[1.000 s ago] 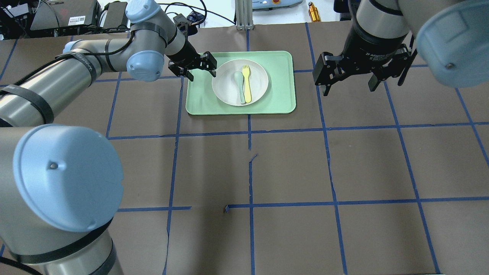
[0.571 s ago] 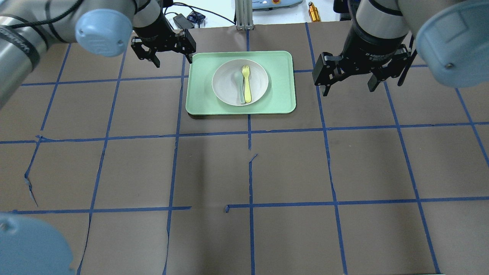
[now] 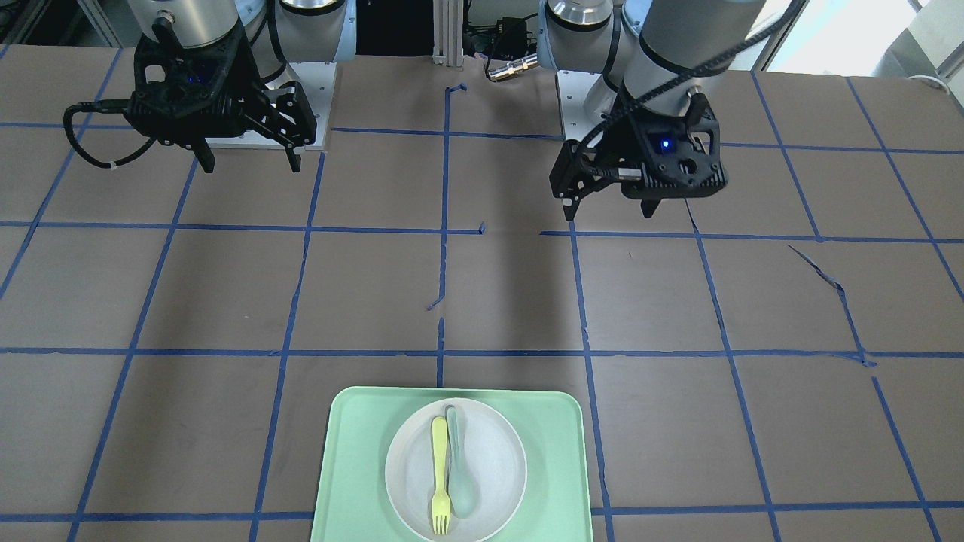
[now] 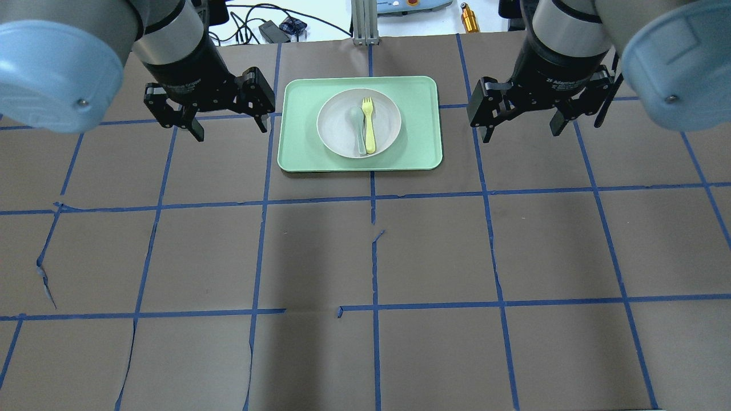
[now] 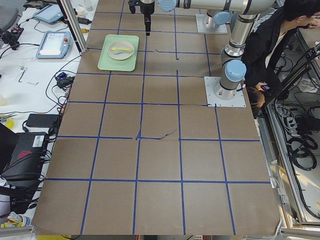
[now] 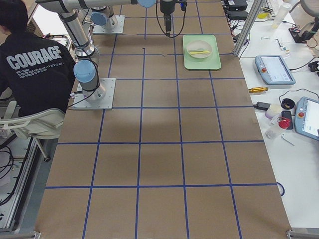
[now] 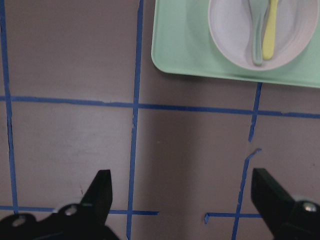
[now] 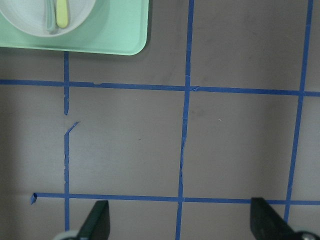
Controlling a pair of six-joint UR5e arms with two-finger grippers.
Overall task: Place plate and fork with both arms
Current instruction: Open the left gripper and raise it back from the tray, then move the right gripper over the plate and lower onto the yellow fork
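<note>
The white plate (image 4: 385, 123) sits on the mint-green tray (image 4: 420, 142) at the far middle of the table. The pale-yellow fork (image 4: 369, 125) lies in the plate, next to a grey-green spoon (image 4: 358, 128). My left gripper (image 4: 229, 130) is open and empty, hovering above the table just left of the tray. My right gripper (image 4: 521, 133) is open and empty, hovering right of the tray. The left wrist view shows the plate (image 7: 235, 35) and fork (image 7: 270, 30) far ahead of the open fingers (image 7: 100, 190). The front view shows the fork (image 3: 439, 474) in the plate (image 3: 493, 467).
Brown paper with a blue tape grid covers the table; some tape is torn (image 4: 45, 277). A metal post (image 4: 365, 23), a gold cylinder (image 4: 469, 18) and cables lie beyond the far edge. A person (image 6: 35, 64) sits by the robot's base.
My left gripper has drawn back from the tray's left side beside the plate, moving left and off the tray, still open. The right arm, plate and fork have not moved.
</note>
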